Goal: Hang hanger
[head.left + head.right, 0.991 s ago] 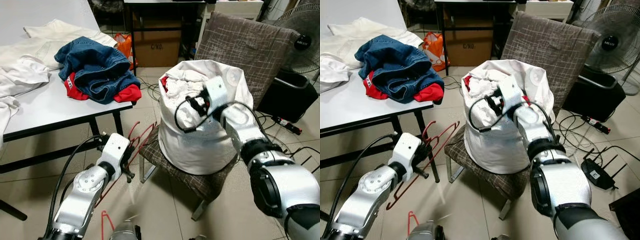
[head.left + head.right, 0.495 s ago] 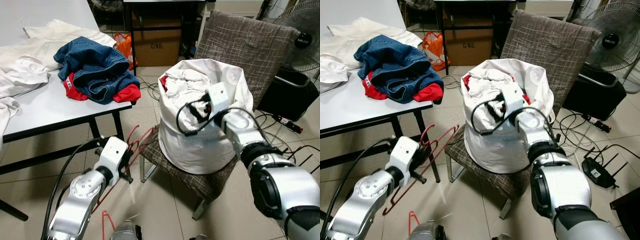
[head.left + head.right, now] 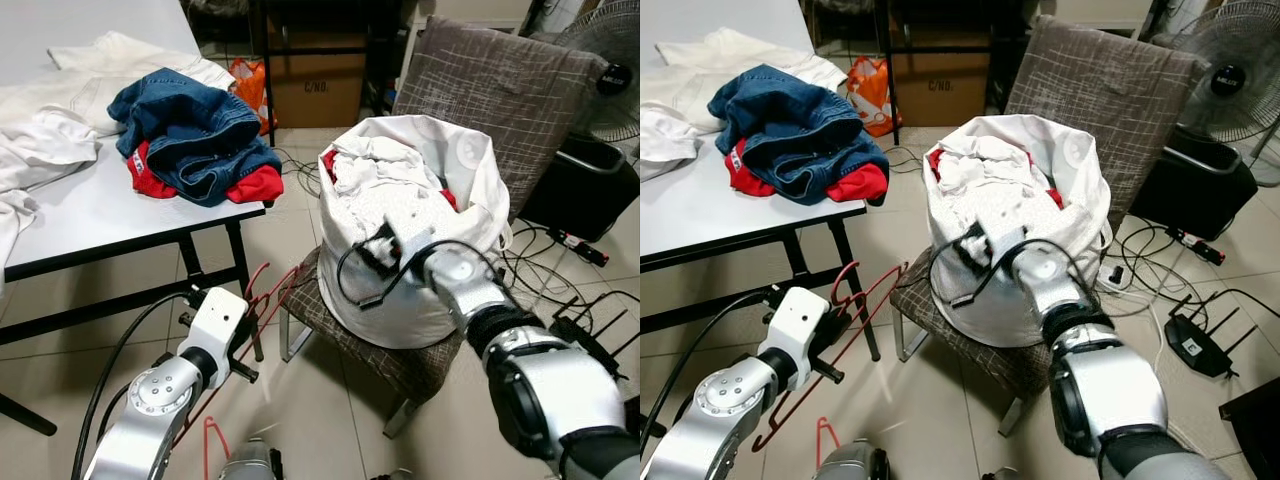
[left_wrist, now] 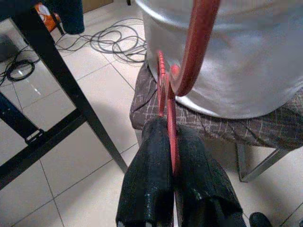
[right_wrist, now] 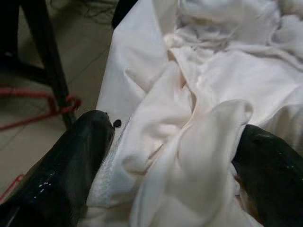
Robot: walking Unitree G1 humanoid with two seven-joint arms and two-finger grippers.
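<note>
My left gripper (image 4: pixel 170 139) is shut on the wire of a red hanger (image 4: pixel 194 42), low beside the table leg (image 3: pixel 238 262) and left of the chair. The hanger (image 3: pixel 862 297) slants up toward the chair seat (image 3: pixel 330 320). My right gripper (image 3: pixel 385 245) is at the front of a full white laundry bag (image 3: pixel 455 165) that stands on the chair. In the right wrist view its fingers (image 5: pixel 71 161) stand wide apart with a fold of white cloth (image 5: pixel 199 142) between them.
A white table (image 3: pixel 100 220) at the left carries jeans (image 3: pixel 190 130), a red garment and white clothes. Another red hanger (image 3: pixel 210 440) lies on the tiled floor by my feet. Cables (image 3: pixel 1140 260), a router (image 3: pixel 1190 345) and a fan (image 3: pixel 610 70) are at the right.
My right gripper has come down from the top of the bag to its front side. My left arm has sunk a little with the hanger still in its grip.
</note>
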